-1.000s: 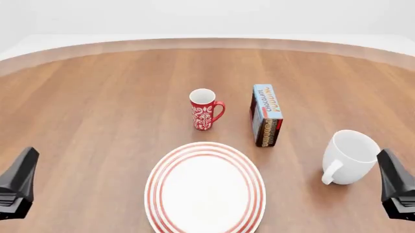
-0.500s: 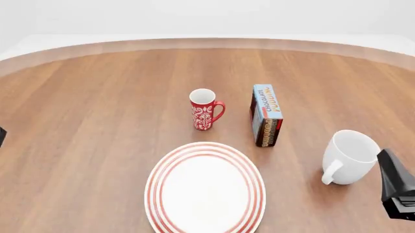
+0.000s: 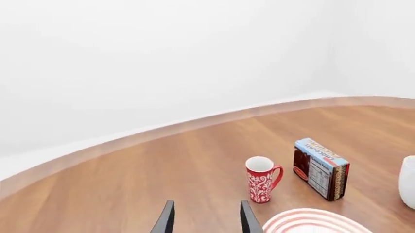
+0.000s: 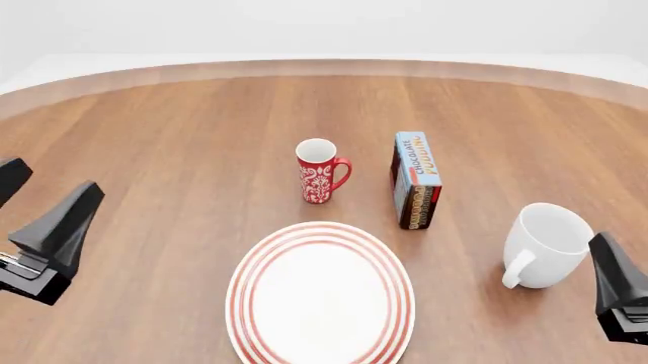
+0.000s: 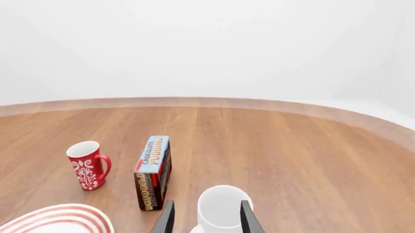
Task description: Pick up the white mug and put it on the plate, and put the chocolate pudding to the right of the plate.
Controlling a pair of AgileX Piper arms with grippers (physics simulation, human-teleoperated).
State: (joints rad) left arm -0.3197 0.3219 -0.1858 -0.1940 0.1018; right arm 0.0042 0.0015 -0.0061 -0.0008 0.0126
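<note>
The white mug [image 4: 547, 243] stands upright at the right, its handle toward the front; it also shows in the right wrist view [image 5: 222, 208]. The plate [image 4: 320, 296] lies at the front centre. The chocolate pudding [image 4: 416, 180] stands behind the plate's right side, left of the mug. My right gripper [image 4: 615, 282] is open and empty just right of the white mug; in its wrist view [image 5: 206, 216] the mug sits just beyond its fingertips. My left gripper [image 4: 53, 182] is open and empty at the far left, well away from the plate.
A slim red mug [image 4: 320, 171] with a white floral pattern stands behind the plate, left of the pudding. The wooden table [image 4: 182, 136] has a curved far edge against a white background.
My left gripper slid almost out of the front view, then came back in higher and further right with both fingers showing. The right gripper and all objects have not moved.
</note>
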